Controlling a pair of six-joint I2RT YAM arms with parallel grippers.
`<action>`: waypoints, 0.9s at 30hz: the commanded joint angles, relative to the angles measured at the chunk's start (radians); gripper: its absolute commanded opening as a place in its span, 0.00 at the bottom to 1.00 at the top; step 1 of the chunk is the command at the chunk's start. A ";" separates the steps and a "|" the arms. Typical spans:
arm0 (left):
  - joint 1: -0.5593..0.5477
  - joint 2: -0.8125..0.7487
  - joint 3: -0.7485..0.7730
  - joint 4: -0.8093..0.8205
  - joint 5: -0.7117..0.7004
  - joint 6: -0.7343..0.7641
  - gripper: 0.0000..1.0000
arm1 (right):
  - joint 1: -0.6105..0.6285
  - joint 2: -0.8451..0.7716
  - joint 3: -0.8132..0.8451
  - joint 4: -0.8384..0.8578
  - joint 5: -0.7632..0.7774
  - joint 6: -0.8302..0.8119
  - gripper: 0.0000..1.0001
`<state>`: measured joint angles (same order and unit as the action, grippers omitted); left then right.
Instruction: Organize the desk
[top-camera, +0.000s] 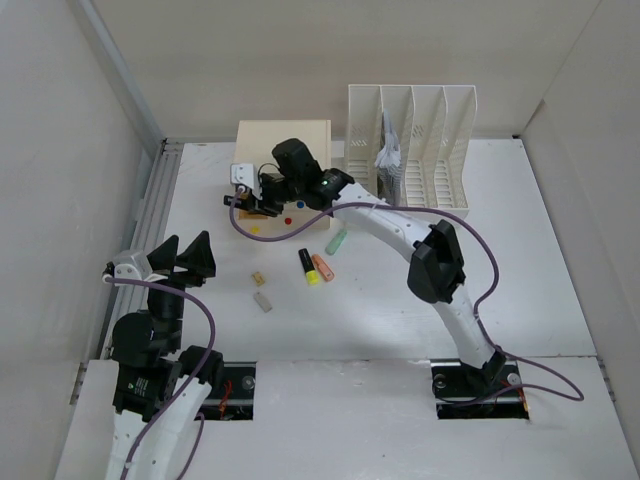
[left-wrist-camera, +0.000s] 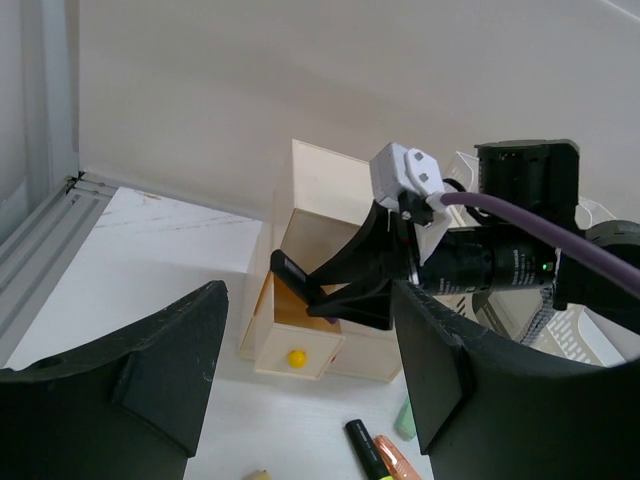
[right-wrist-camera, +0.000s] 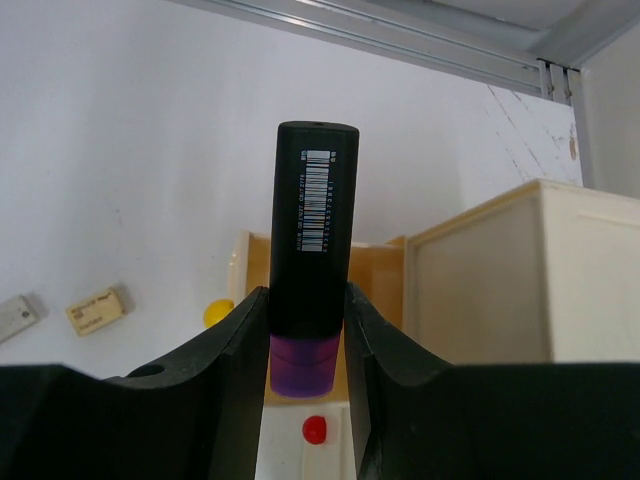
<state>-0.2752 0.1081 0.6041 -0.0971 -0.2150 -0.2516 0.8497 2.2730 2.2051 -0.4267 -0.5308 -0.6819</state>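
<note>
Now: right fingers (right-wrist-camera: 235, 345) clamped on black marker (right-wrist-camera: 312, 220) near its purple end, above the open drawer (left-wrist-camera: 300, 352) of the cream box (right-wrist-camera: 500, 270). Left fingers (left-wrist-camera: 160, 385) apart over the counter (top-camera: 400, 320), which spreads beneath both arms. Risk: marker pivots in the grip, clips the drawer rim, drops outside. Label: barcode only; small print unreadable.

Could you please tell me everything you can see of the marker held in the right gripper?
The marker has a smooth black, plastic-looking barrel with a white barcode label and a purple end. It is clamped near that purple end between the jaws of the right gripper, black tip pointing up and away from the open drawer of the cream box.
</note>
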 joint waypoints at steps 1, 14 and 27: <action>-0.005 0.005 0.014 0.039 -0.006 0.009 0.64 | 0.023 0.032 0.064 0.025 0.023 -0.010 0.11; -0.005 0.005 0.014 0.039 -0.006 0.009 0.64 | 0.032 0.054 0.085 0.025 0.101 -0.010 0.14; -0.005 0.005 0.014 0.039 -0.006 0.009 0.65 | 0.032 0.014 0.022 0.036 0.161 -0.010 0.41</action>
<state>-0.2752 0.1081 0.6041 -0.0971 -0.2153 -0.2512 0.8726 2.3276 2.2391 -0.4259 -0.3870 -0.6888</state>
